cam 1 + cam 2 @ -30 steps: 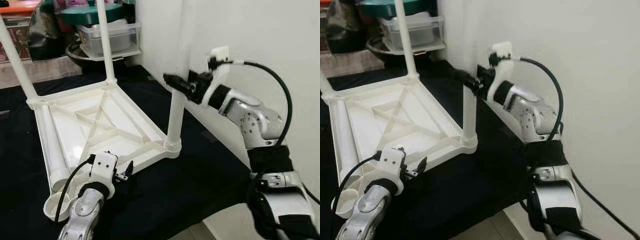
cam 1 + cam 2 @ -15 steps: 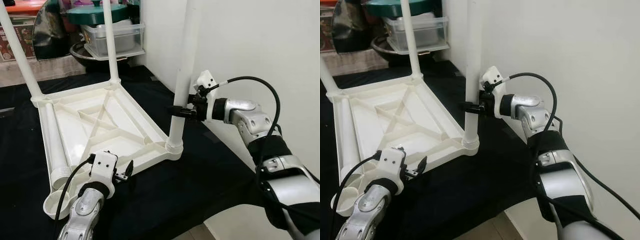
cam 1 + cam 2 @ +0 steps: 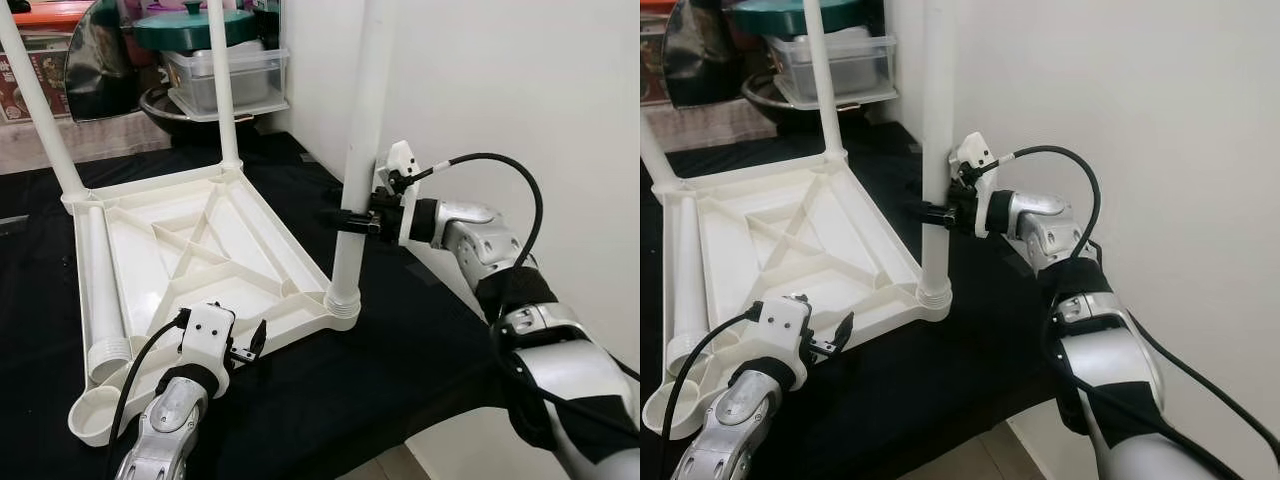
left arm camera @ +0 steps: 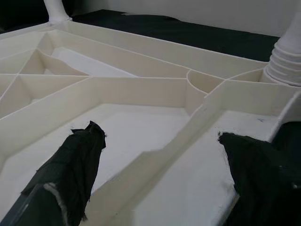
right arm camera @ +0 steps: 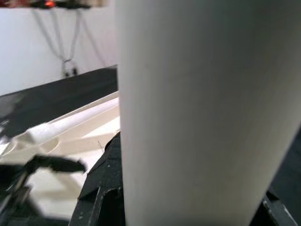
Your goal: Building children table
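Observation:
A white plastic children's table point(image 3: 190, 240) lies upside down on a black cloth. Two legs stand at its far corners, and a third leg point(image 3: 362, 120) stands in the near right corner. My right gripper point(image 3: 350, 220) is shut on this third leg about a third of the way up; the leg point(image 5: 202, 108) sits between its fingers. A loose fourth leg point(image 3: 95, 280) lies along the table's left side, beside an empty corner socket point(image 3: 95, 418). My left gripper point(image 3: 252, 345) hovers open at the table's near rim point(image 4: 188, 141), fingers point(image 4: 75, 165) spread wide.
A white wall point(image 3: 500, 80) runs close along the right, just behind the held leg. Clear plastic boxes point(image 3: 225, 75) and a green-lidded pot point(image 3: 185, 28) stand at the back. The black cloth point(image 3: 400, 380) ends near my right arm, with pale floor below.
My right gripper came down from higher by the wall and closed on the near right leg. The leg and table have shifted slightly to the left. The left arm stayed put.

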Available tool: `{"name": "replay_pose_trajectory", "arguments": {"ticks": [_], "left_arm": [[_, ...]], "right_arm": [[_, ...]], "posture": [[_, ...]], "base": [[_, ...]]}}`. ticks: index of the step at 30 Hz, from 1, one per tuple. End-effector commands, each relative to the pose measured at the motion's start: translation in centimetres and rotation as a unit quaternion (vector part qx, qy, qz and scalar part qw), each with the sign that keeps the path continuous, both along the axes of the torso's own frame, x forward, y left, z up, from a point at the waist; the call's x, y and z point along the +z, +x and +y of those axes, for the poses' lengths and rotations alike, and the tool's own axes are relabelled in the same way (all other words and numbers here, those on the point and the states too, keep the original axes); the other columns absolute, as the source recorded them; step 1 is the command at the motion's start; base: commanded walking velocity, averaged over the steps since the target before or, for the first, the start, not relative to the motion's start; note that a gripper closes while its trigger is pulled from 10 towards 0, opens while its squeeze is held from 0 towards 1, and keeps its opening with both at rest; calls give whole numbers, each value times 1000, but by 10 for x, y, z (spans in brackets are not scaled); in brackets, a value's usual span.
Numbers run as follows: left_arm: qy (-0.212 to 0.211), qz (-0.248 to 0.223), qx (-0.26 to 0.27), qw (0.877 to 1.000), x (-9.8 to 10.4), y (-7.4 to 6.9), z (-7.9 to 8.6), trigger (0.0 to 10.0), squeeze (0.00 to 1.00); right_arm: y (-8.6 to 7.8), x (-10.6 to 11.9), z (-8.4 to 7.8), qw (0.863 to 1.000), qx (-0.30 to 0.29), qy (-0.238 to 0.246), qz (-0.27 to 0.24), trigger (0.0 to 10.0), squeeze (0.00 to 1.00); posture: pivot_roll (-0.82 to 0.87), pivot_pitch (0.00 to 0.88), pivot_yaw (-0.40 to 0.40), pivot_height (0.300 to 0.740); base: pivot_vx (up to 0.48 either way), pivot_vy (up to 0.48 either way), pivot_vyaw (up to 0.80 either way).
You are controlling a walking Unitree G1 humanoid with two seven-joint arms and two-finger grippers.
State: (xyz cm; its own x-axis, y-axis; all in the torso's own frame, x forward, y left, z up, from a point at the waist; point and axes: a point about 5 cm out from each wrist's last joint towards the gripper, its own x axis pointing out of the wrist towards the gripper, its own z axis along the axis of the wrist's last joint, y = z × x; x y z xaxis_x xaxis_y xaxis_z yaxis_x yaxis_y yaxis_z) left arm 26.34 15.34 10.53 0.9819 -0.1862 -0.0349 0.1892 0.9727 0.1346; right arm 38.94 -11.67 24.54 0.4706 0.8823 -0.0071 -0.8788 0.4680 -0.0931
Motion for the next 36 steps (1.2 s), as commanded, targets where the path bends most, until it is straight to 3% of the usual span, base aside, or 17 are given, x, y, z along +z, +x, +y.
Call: {"name": "replay_pose_trajectory", "arguments": {"ticks": [1, 5, 6, 8, 16, 20, 21, 23, 24, 25, 29, 31, 32, 33, 34, 35, 36], "left_arm": [[7, 3, -6, 1000, -2, -2, -1, 10000, 0], [7, 4, -7, 1000, -2, -3, -1, 10000, 0], [7, 5, -8, 1000, -2, -2, -2, 10000, 0], [7, 5, -8, 1000, -2, -2, -2, 10000, 0], [9, 0, -13, 1000, 0, 4, -5, 10000, 0], [9, -1, -7, 1000, 0, 5, -3, 10000, 0], [8, -1, -5, 1000, 0, 5, -3, 10000, 0], [8, -1, -5, 1000, 0, 5, -3, 10000, 0], [7, 0, -3, 1000, -1, 4, -3, 10000, 0], [6, 1, -3, 1000, -2, 4, -4, 10000, 0], [4, 3, -3, 1000, -3, 3, -5, 10000, 0], [5, 2, -5, 1000, -3, 3, -5, 10000, 0], [5, 2, -5, 1000, -3, 3, -5, 10000, 0], [5, 1, -5, 1000, -2, 4, -4, 10000, 0], [6, 0, -5, 1000, -2, 4, -3, 10000, 0], [6, 0, -5, 1000, -2, 4, -3, 10000, 0], [8, -1, -6, 1000, -1, 5, -3, 10000, 0]], "right_arm": [[9, -4, -3, 993, -117, 12, 9, 0, 0], [16, -12, -7, 973, -227, 20, 39, 0, 0], [14, -26, -2, 942, -324, 30, 80, 0, 0], [14, -26, -2, 942, -324, 30, 80, 0, 0], [-7, -19, 59, 899, -410, 102, 115, 0, 0], [-12, -16, 65, 887, -433, 98, 125, 0, 0], [-14, -16, 66, 889, -432, 86, 126, 7490, 0], [-14, -16, 66, 889, -432, 86, 126, 7490, 0], [-16, -16, 68, 891, -426, 78, 134, 10000, 0], [-19, -14, 67, 898, -409, 95, 133, 10000, 1000], [-22, -12, 64, 904, -391, 118, 130, 10000, 1000], [-27, 2, 59, 931, -335, 111, 89, 10000, 898], [-27, 2, 59, 931, -335, 111, 89, 10000, 898], [-30, 10, 56, 946, -297, 107, 65, 10000, 176], [-35, 20, 54, 962, -245, 110, 38, 10000, 0], [-35, 20, 54, 962, -245, 110, 38, 10000, 0], [-42, 28, 48, 978, -175, 113, 14, 10000, 0]], "posture": [[88, 0, -78, 740], [84, 0, -75, 740], [74, 0, -69, 740], [74, 0, -69, 740], [65, 0, -63, 740], [64, 0, -72, 740], [64, 0, -72, 740], [64, 0, -72, 740], [61, 0, -73, 740], [58, 0, -70, 740], [58, 0, -71, 740], [54, 0, -65, 740], [54, 0, -65, 740], [54, 0, -65, 740], [52, 0, -61, 740], [52, 0, -61, 740], [54, 0, -59, 740]], "base": [[0, 0, 0], [0, 0, 0], [0, 0, 0], [0, 0, 0], [0, 0, 0], [0, 0, 0], [0, 0, 0], [0, 0, 0], [0, 0, 0], [0, 0, 0], [0, 0, 0], [0, 0, 0], [0, 0, 0], [0, 0, 0], [0, 0, 0], [0, 0, 0], [0, 0, 0]]}}
